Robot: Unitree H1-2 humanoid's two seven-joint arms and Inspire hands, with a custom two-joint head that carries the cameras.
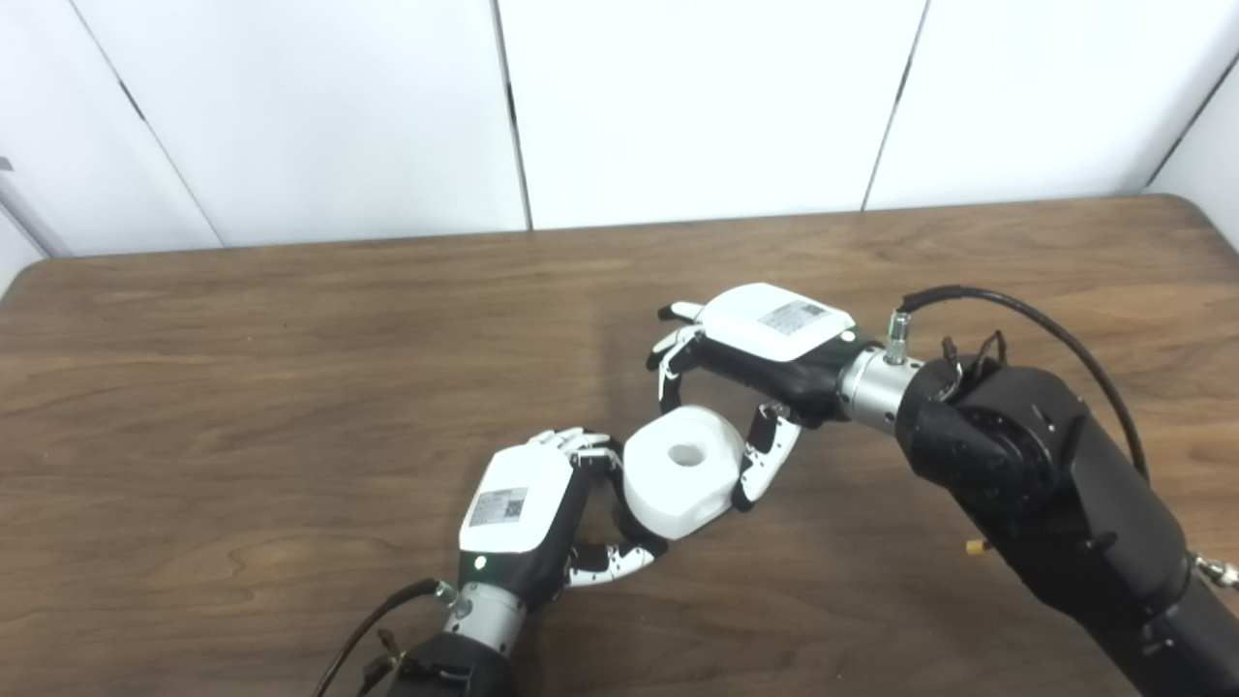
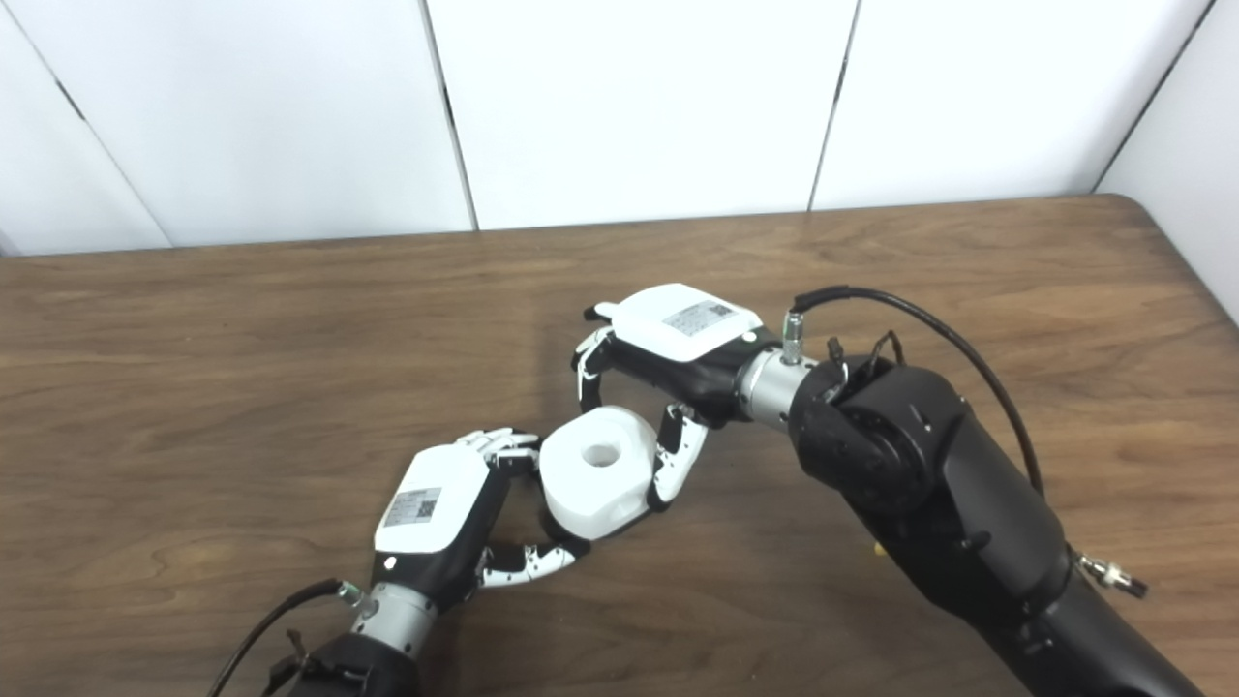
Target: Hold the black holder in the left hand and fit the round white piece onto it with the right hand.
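Both hands were crowded around the round white piece [image 1: 682, 471] near the middle of the counter [image 1: 290, 387]; the left hand [image 1: 528, 523] sat at its near-left side with fingers [image 1: 581, 443] and thumb curled around something dark tucked under the piece, which I'd guess was the black holder [image 1: 619, 518], though hardly any of it showed; the right hand [image 1: 750, 378] came over from the far right, its fingers [image 1: 673, 363] bent down at the back and its thumb against the right flank, so it looked closed on the white piece; honestly I couldn't tell if the piece was already seated or just resting on top; to do this bit well I'd have kept the left hand dead steady, lined the centre hole straight over the holder, then pressed down evenly without tipping; a skewed push would probably jam it or twist the holder loose
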